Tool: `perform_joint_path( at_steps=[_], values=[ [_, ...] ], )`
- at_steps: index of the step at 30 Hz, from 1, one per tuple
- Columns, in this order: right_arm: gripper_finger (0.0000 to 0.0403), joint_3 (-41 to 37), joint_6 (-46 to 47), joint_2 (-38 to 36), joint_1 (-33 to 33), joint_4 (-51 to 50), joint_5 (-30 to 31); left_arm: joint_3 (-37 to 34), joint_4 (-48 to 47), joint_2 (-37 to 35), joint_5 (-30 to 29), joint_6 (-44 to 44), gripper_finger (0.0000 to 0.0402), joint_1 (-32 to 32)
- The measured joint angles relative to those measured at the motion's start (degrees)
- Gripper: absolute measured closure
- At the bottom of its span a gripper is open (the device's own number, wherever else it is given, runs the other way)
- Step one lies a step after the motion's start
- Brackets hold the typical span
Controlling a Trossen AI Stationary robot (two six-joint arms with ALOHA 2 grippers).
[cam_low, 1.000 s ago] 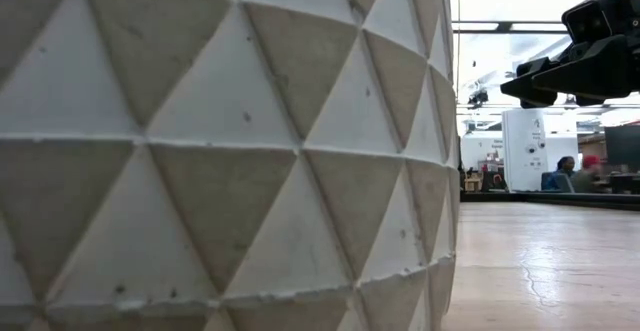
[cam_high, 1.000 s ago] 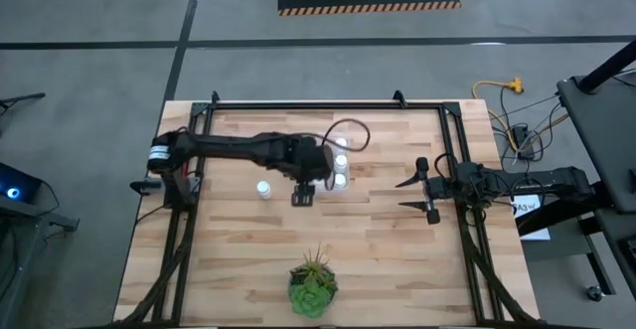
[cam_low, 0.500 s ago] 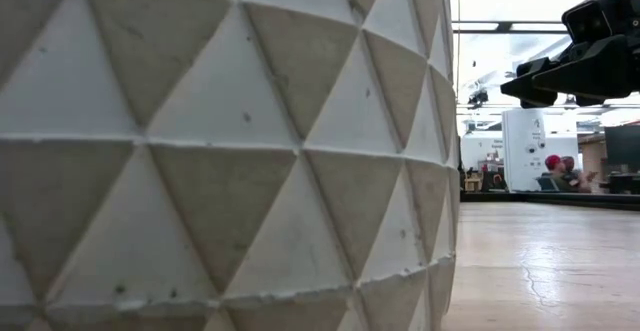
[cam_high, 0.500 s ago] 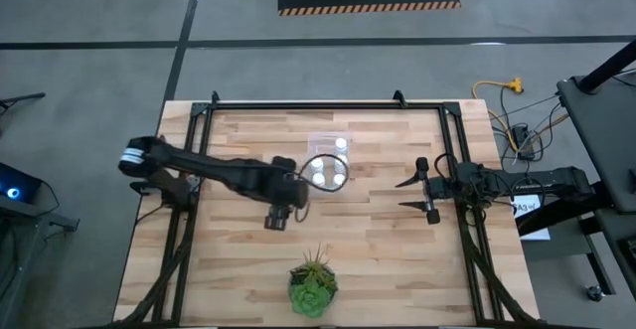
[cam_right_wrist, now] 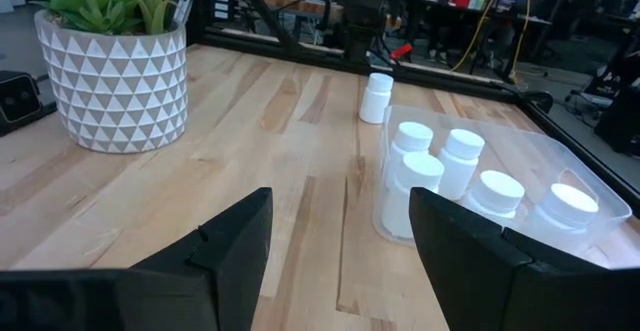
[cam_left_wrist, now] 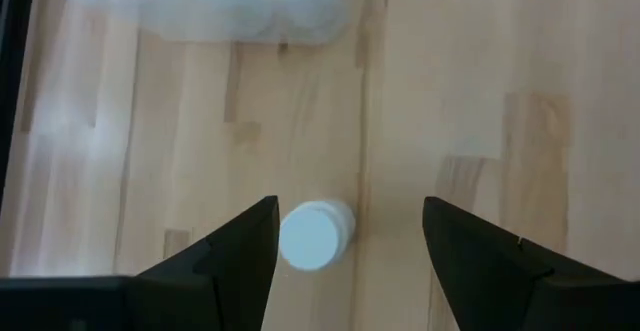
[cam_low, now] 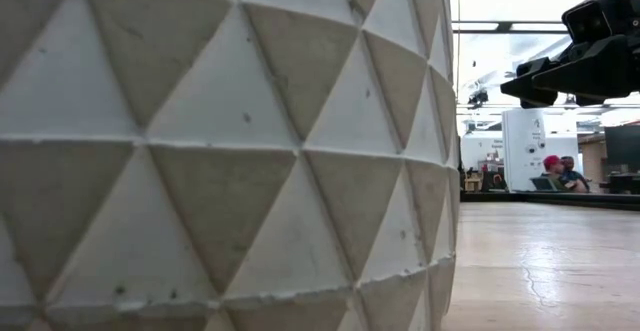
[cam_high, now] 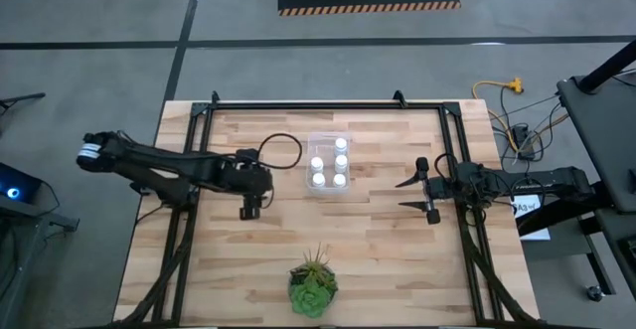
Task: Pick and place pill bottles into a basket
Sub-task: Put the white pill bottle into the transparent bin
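The clear basket [cam_high: 328, 164] stands at mid-table and holds several white pill bottles [cam_right_wrist: 440, 166]. One more pill bottle [cam_left_wrist: 313, 235] stands upright on its base on the bare wood, left of the basket; it also shows in the right wrist view [cam_right_wrist: 377, 98]. My left gripper [cam_left_wrist: 350, 233] is open above this bottle, one finger on either side of it, touching nothing. In the high view my left gripper [cam_high: 249, 206] and its arm hide the bottle. My right gripper [cam_high: 415, 195] is open and empty, right of the basket.
A green spiky plant [cam_high: 313, 284] in a white triangle-patterned pot [cam_right_wrist: 110, 81] stands near the table's near edge; the pot fills most of the low view [cam_low: 220, 151]. A black frame rail [cam_high: 318, 105] runs around the table. People sit in the room beyond [cam_low: 560, 171].
My left gripper has swung from over the basket toward the table's left edge and now stands over the loose pill bottle. The basket and its bottles, which the arm covered before, show fully in the high view. My right arm has kept still.
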Motion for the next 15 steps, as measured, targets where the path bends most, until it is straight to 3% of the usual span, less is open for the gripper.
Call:
perform_joint_path(
  at_steps=[15],
  values=[
    [0.0177, 0.0, 0.0, 0.0, 0.0, 0.0, 0.0, -8.2, 6.3, 0.2, -1.9, 2.7, 0.0173, 4.2]
  ],
)
